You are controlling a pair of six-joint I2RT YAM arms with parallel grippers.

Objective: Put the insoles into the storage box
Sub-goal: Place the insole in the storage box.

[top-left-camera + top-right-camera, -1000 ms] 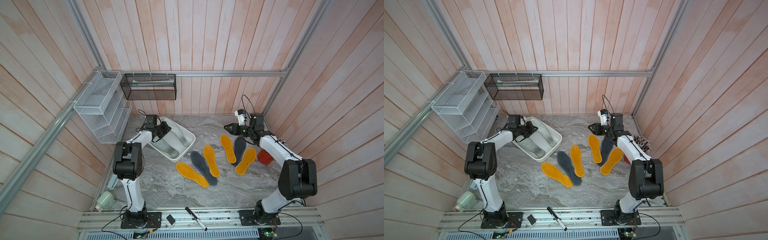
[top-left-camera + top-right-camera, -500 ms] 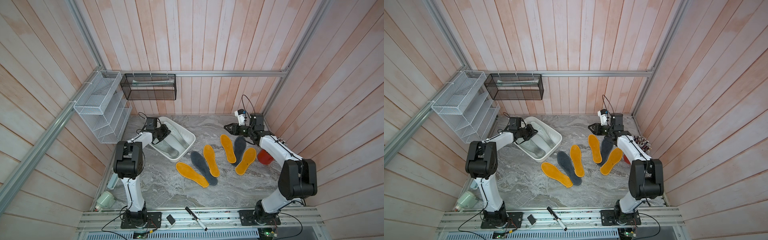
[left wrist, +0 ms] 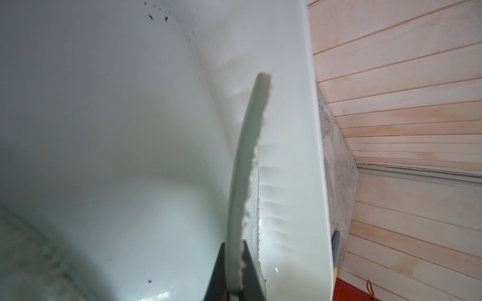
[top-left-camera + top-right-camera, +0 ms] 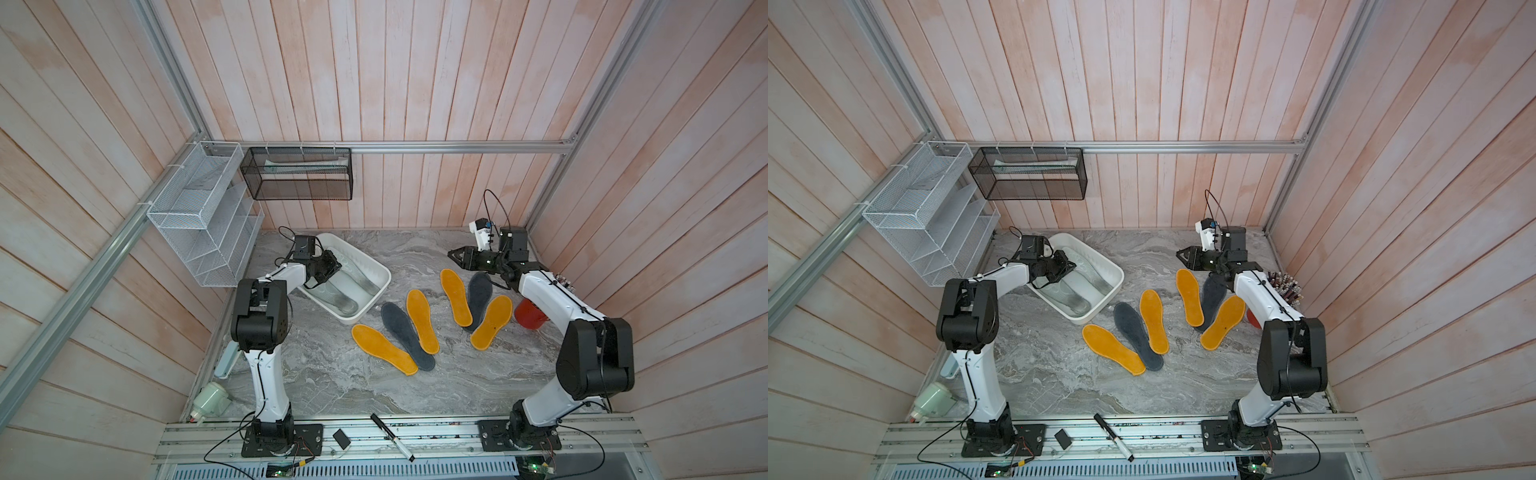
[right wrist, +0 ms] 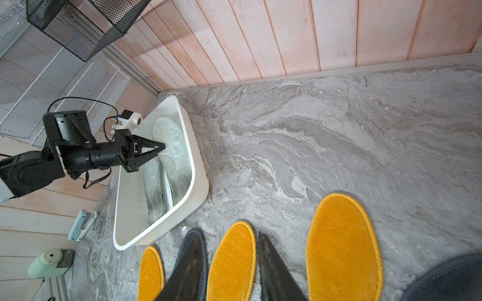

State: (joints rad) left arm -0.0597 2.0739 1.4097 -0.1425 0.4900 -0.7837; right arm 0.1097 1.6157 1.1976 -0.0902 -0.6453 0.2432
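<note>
Pinched shut in the left gripper (image 5: pixel 162 148): a pale insole (image 3: pixel 247 156), taken by its edge, down inside the storage box (image 4: pixel 365 311). Stood on edge along the box's side wall, likely to leave floor room for the rest. Flat on the box floor beside it: second pale insole (image 5: pixel 155 190); touching or not, hard to tell. Hung above the worktop (image 4: pixel 374 395) with jaws apart and nothing between: right gripper (image 4: pixel 457 254), just past the toe of an orange insole (image 4: pixel 456 297), placed for the next pick by the look of it. Left to go, all flat on the worktop: four orange, two dark grey insoles (image 4: pixel 405 334).
</note>
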